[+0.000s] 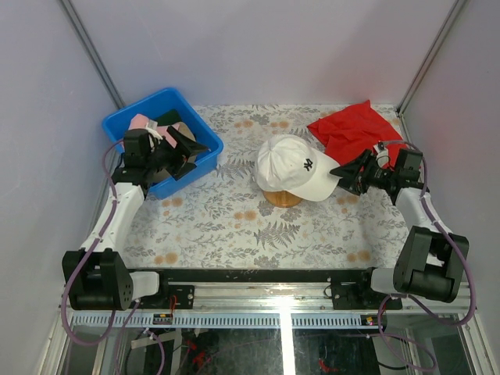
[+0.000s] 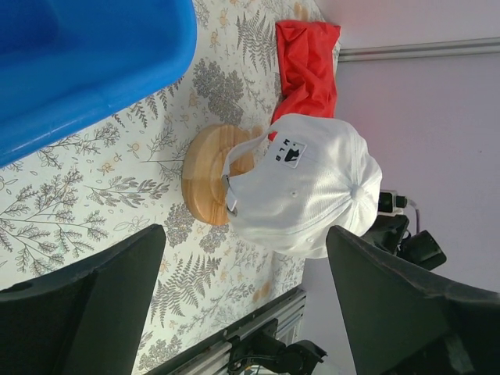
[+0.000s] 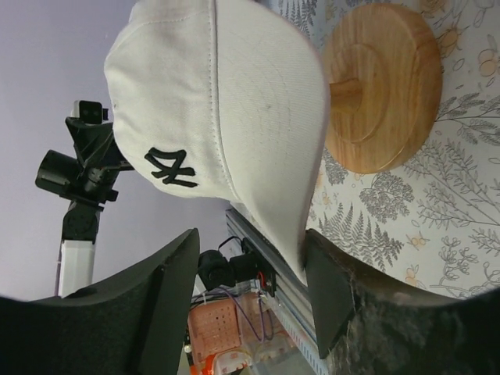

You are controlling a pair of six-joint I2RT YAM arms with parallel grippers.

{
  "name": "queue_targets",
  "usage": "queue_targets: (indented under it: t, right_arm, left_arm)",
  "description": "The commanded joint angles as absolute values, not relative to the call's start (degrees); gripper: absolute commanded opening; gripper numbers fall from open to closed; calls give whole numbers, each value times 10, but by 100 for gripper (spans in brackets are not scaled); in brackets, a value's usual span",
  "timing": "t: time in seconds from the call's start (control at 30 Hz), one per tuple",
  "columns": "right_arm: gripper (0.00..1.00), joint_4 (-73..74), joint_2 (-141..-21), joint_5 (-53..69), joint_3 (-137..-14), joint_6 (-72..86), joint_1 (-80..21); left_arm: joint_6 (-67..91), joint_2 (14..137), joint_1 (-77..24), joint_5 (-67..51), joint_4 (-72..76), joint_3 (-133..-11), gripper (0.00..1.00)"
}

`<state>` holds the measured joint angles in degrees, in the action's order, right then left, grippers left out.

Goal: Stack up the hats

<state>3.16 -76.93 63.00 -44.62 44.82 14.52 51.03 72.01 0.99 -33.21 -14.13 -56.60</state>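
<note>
The right jaws are spread, and the brim tip of the white cap is seen between the two fingers in the wrist view; whether either finger touches the brim cannot be told. The jaws are aimed leftward and held well above the surface, just beside the cap's brim. Behind them the wrist is turned inward, and the right arm is run from its base at the near right corner up along the surface's right edge. The red cloth lies just beyond the wrist, at the far right.

The left jaws are spread wide with nothing between the fingers. They are held over the near right corner of the blue bin, aimed rightward at the cap, well apart from it. The left arm is stretched from its base at the near left corner up along the left edge, with the wrist bent inward over the bin.

The white cap is set on the wooden stand at the middle of the flower-patterned surface, brim toward the right arm. A pink cap, a dark cap and a tan cap lie in the bin, partly hidden by the left arm.
</note>
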Motion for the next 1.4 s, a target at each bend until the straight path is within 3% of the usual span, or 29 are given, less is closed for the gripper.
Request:
queue_targets:
  t: [0.0, 0.83, 1.37]
  right_arm:
    - [64, 106, -777, 598, -491, 388, 151]
    - [68, 141, -900, 521, -618, 353, 153]
    - [68, 171, -820, 496, -627, 332, 118]
  left_arm:
    - [488, 723, -1, -343, -135, -556, 83]
    - [451, 724, -5, -329, -178, -556, 82]
    - [460, 746, -41, -345, -134, -596, 82]
